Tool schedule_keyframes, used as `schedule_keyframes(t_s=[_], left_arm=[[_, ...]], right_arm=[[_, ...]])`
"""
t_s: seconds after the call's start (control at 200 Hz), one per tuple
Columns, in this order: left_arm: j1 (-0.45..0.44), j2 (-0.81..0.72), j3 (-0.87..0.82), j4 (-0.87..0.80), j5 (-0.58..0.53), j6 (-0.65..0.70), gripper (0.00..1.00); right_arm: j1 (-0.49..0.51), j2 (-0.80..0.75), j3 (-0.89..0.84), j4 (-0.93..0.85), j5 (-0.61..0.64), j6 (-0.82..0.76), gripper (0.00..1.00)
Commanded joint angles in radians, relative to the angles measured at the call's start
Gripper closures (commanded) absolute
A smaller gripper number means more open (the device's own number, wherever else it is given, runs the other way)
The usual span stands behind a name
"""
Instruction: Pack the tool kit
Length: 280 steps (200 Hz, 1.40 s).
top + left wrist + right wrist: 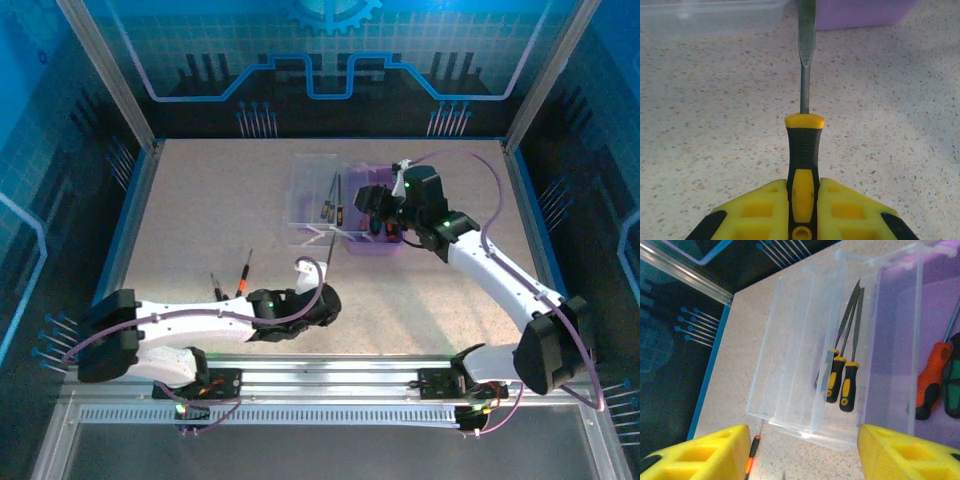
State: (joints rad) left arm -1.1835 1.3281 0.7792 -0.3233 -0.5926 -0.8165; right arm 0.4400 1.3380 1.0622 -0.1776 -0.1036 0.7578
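Observation:
The tool kit's purple case [378,238] lies open on the table, its clear lid [312,195] folded out to the left. Yellow-black tools [845,375] rest in the clear lid [790,370]. An orange-handled screwdriver [929,380] and a green one [954,385] lie in the purple case [895,340]. My left gripper [803,187] is shut on a yellow-black tool [803,145], low over the table, with the blade pointing at the case. My right gripper [802,450] hovers open over the case with nothing between its fingers.
Two slim screwdrivers [218,286] [245,272] lie loose on the table left of my left gripper [318,292]. One with an orange-black handle [752,460] lies just by the lid's near corner. Metal frame posts and blue walls bound the table.

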Motion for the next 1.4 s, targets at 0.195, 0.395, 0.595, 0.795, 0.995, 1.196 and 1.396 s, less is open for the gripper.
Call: schedule_keyframes(t_s=[0.195,0.395,0.595,0.795,0.995,1.196,1.396], left_arm=[[0.022,-0.111,-0.083,-0.009,-0.056,-0.066,0.95],[0.027,-0.123,-0.109,-0.002,-0.055,-0.087,0.96],[0.031,-0.122,-0.114,0.005,-0.052,-0.092,0.97],[0.033,-0.105,-0.117,0.035,-0.037,-0.095,0.98],[0.033,-0.079,-0.117,0.056,-0.014,-0.102,0.99],[0.037,-0.052,-0.117,0.082,0.034,-0.096,0.99],[0.037,-0.02,-0.103,0.107,0.056,-0.082,1.0]], right_arm=[[0.032,0.035,0.058,-0.023,0.017,-0.045,0.4],[0.032,0.047,0.064,-0.028,-0.008,-0.065,0.4],[0.032,0.07,0.074,-0.028,-0.037,-0.093,0.4],[0.034,0.092,0.065,0.012,-0.089,-0.073,0.4],[0.038,0.098,0.049,0.049,-0.119,-0.052,0.41],[0.039,0.073,0.031,0.063,-0.12,-0.052,0.4],[0.038,0.088,0.0,0.099,-0.17,-0.022,0.4]])
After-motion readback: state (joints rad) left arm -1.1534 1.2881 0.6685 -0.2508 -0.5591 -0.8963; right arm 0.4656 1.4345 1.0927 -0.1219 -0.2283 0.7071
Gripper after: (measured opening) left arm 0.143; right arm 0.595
